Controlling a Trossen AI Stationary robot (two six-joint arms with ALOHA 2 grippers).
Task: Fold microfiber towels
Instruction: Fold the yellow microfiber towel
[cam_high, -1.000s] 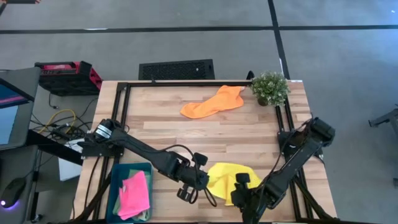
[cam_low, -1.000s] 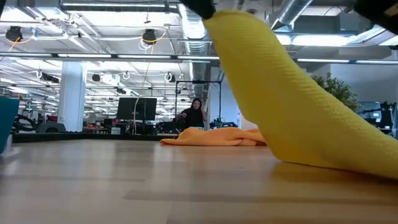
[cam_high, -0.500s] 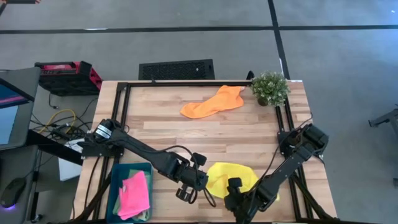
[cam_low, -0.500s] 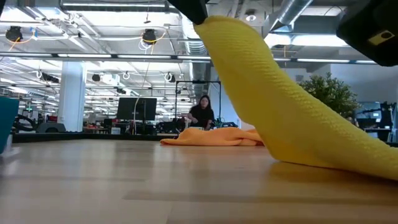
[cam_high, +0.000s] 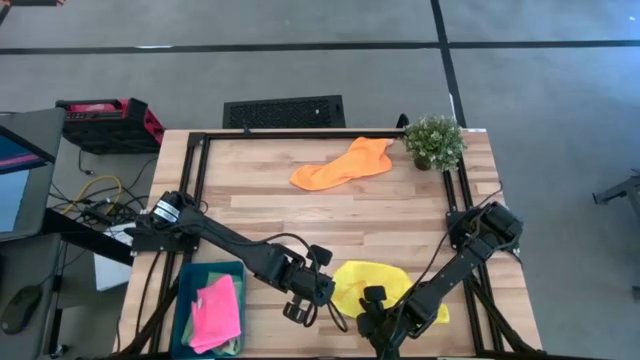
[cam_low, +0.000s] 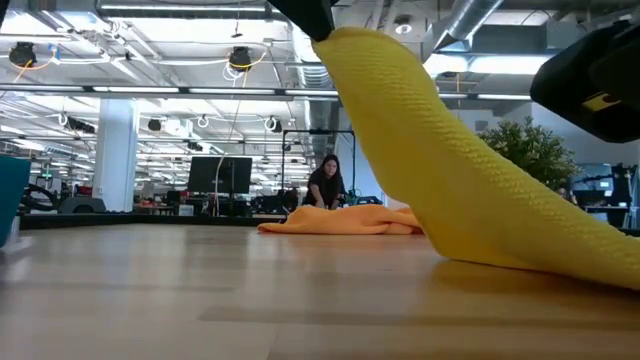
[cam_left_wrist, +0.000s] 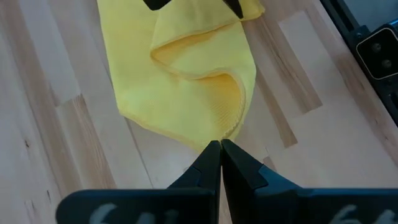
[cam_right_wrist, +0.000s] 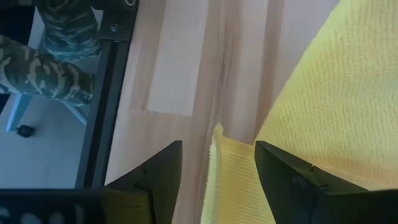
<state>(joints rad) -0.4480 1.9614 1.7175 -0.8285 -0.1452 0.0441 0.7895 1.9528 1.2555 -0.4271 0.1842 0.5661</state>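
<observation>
While your left gripper (cam_left_wrist: 221, 144) pinches the yellow towel's (cam_high: 372, 281) corner beside the teal bin (cam_high: 186, 290), your right gripper (cam_right_wrist: 214, 163) hangs spread over its other edge.

The towel (cam_high: 385, 285) pinched by the left of the 2 black grippers is bright yellow with a fine woven rib. An orange towel (cam_high: 343, 164) lies on pale blond wood planks (cam_high: 300, 215). A hot pink towel (cam_high: 218, 310) sits in a teal bin (cam_high: 186, 282). The plant (cam_high: 434, 139) is green — its pot dark. Camouflage-patterned trousers (cam_right_wrist: 65, 56) show beside the black frame (cam_high: 300, 134).
</observation>
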